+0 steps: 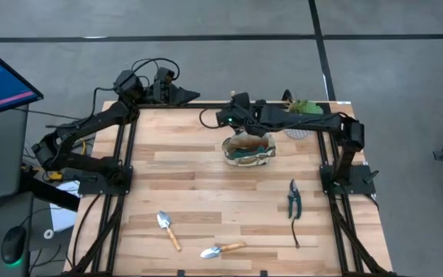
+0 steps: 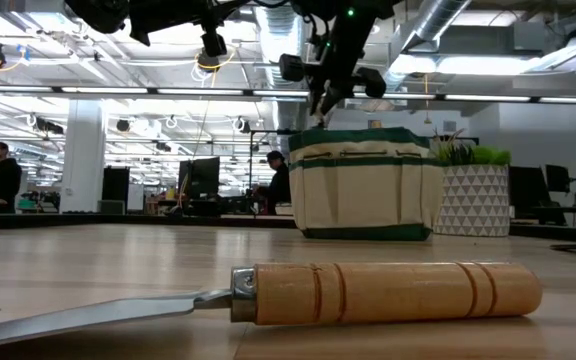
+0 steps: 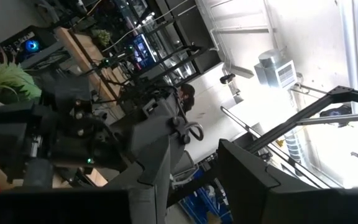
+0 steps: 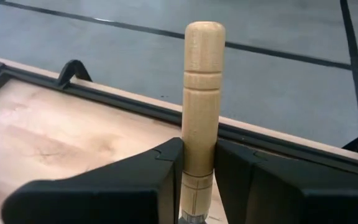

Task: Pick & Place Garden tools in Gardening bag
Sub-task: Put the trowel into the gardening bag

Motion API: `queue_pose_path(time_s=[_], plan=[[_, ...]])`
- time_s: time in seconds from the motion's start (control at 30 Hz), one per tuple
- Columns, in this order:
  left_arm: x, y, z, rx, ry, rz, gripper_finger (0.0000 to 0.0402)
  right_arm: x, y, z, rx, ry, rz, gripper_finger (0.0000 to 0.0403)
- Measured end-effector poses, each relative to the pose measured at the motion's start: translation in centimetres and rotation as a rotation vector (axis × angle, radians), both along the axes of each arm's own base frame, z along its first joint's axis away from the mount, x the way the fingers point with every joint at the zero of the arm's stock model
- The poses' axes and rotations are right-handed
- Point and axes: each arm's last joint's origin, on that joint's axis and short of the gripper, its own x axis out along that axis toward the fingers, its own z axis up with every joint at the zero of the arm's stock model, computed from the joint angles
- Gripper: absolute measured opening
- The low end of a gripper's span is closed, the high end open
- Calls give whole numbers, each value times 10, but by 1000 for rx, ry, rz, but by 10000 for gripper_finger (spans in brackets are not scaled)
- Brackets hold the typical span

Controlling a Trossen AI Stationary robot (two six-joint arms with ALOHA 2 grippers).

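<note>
My right gripper point(image 1: 237, 105) hangs over the far left rim of the beige gardening bag with green trim point(image 1: 248, 149), also seen in the low view point(image 2: 365, 182). It is shut on a trowel's light wooden handle point(image 4: 204, 93); the metal head is hidden below the fingers. Two more trowels point(image 1: 168, 229) point(image 1: 221, 249) lie flat near the table's near edge, one close in the low view point(image 2: 368, 292). Dark-handled pruning shears point(image 1: 292, 201) lie flat at the right. My left gripper point(image 1: 187, 96) waits open above the far edge. My right gripper pinches the trowel's wooden handle near its metal end point(image 4: 199, 168) between its two fingers point(image 4: 163, 171). The fingers lie across the handle. The handle's free end point(image 4: 204, 31) sticks out past the fingertips toward the table's far edge. The trowel is lifted clear of the table.
A green plant in a white patterned pot point(image 1: 302, 109) point(image 2: 473, 200) stands at the far right, just behind the bag. Something dark and reddish lies inside the bag point(image 1: 252, 148). The wooden table point(image 1: 206, 177) is bare between the bag and the near tools.
</note>
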Motion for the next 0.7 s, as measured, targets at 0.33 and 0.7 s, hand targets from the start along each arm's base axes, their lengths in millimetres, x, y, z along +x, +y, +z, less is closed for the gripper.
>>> queue_pose_path(time_s=[0.33,0.7], plan=[[0,0,0,0,0,0,108,0,10,-1,-28,13,-22,56],[0,0,0,0,0,0,108,1,23,-15,-80,22,-28,56]])
